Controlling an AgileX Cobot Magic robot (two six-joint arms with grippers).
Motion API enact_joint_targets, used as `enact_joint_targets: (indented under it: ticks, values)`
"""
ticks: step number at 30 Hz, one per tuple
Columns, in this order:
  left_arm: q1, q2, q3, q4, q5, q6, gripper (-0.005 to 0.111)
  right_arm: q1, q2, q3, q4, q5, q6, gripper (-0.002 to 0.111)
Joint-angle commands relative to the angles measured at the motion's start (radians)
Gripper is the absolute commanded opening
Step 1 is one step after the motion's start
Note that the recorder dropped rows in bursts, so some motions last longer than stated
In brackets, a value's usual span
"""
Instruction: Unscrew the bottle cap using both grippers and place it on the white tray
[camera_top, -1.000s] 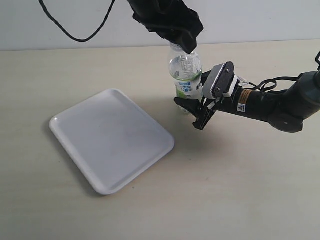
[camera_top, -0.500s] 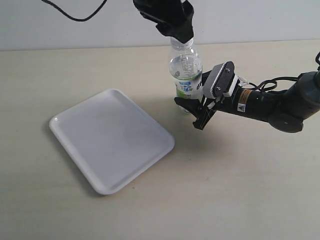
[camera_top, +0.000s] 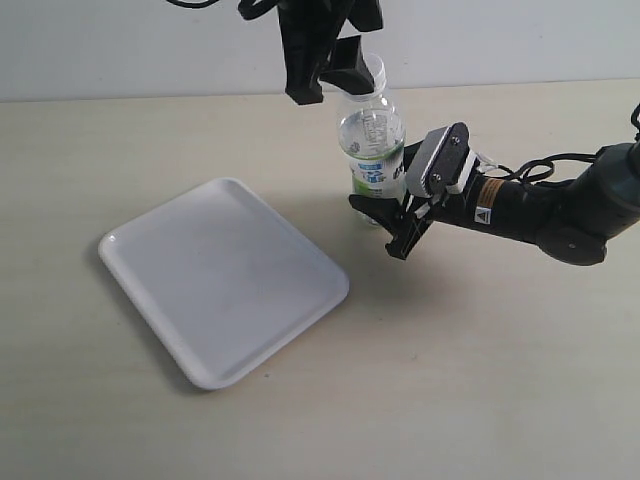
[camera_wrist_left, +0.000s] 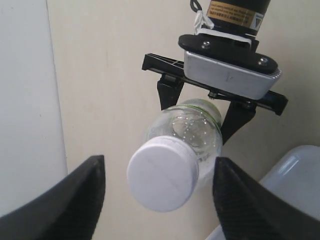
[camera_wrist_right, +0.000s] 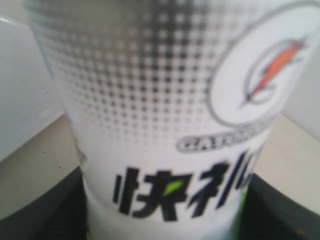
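Observation:
The bottle (camera_top: 375, 140) stands upright on the table, tilted a little, with its white bottle cap (camera_wrist_left: 162, 174) still on the neck. In the exterior view the cap (camera_top: 374, 68) is partly hidden behind my left gripper (camera_top: 328, 82). That gripper hovers just above the cap, open, and its fingers (camera_wrist_left: 80, 200) stand apart on both sides of it without touching. My right gripper (camera_top: 386, 222) is shut on the bottle's lower body, one finger on each side (camera_wrist_left: 171, 94). The label (camera_wrist_right: 165, 125) fills the right wrist view. The white tray (camera_top: 225, 280) lies left of the bottle.
The tray's corner (camera_wrist_left: 300, 165) shows beside the bottle in the left wrist view. The right arm (camera_top: 540, 210) lies low over the table to the right. A pale wall (camera_top: 120, 50) runs along the table's far edge.
My left gripper, which was open over the cap a second ago, has turned and closed a little. The cap is uncovered on the neck. The right gripper and bottle have not moved.

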Motion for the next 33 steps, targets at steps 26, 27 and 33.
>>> enact_joint_targets:
  ticks: [26,27,33]
  values:
    - [-0.005,0.038,-0.001,0.014,-0.014,-0.058,0.040,-0.002,0.019,0.002,-0.011,0.127,-0.020,0.000]
    - [-0.005,0.038,-0.001,0.020,-0.012,-0.065,0.034,-0.002,0.019,0.002,-0.011,0.127,-0.020,0.000]
    - [-0.005,0.038,-0.001,0.019,-0.015,-0.083,0.000,-0.002,0.019,0.002,-0.011,0.127,-0.020,0.000]
